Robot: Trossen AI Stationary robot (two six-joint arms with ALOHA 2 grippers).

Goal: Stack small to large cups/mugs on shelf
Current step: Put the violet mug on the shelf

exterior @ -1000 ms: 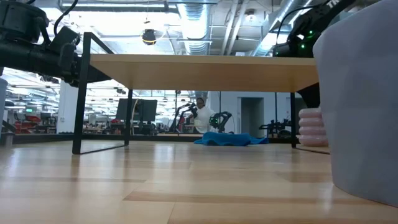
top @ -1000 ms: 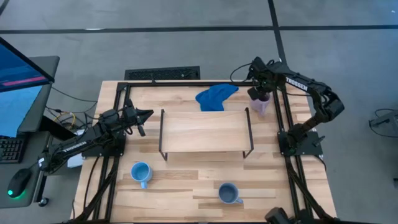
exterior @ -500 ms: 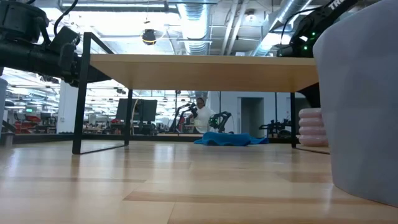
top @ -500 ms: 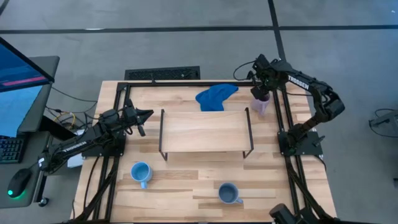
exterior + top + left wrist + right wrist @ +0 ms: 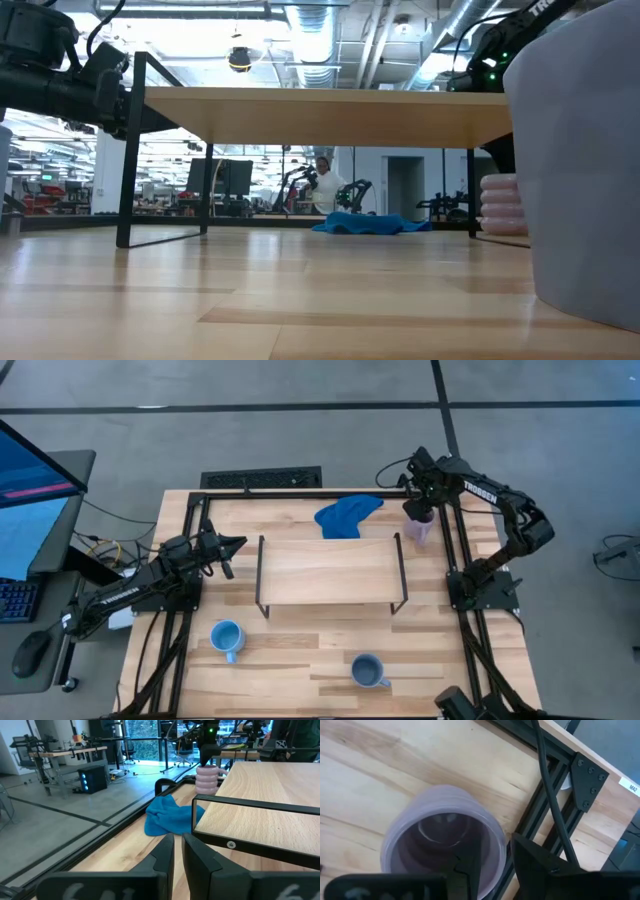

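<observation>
The pale lilac mug (image 5: 418,529) stands upright on its base on the table at the far right, past the shelf's right end; it also shows in the left wrist view (image 5: 208,776). My right gripper (image 5: 421,510) is open right above it; one finger (image 5: 470,865) reaches inside the mug's mouth and the other (image 5: 535,855) stands outside its rim (image 5: 496,840), and no touch shows. The sky blue mug (image 5: 226,637) and the grey-blue mug (image 5: 367,671) stand on the table near the front. The wooden shelf (image 5: 330,572) holds nothing. My left gripper (image 5: 228,550) is shut and empty at the shelf's left.
A bright blue cloth (image 5: 346,515) lies crumpled behind the shelf, left of the lilac mug. The black frame rail (image 5: 545,815) runs close by the lilac mug on its right. A monitor and mouse sit off the table's left.
My right gripper has shifted a little toward the table's right edge over the lilac mug. The mug has stayed where it was.
</observation>
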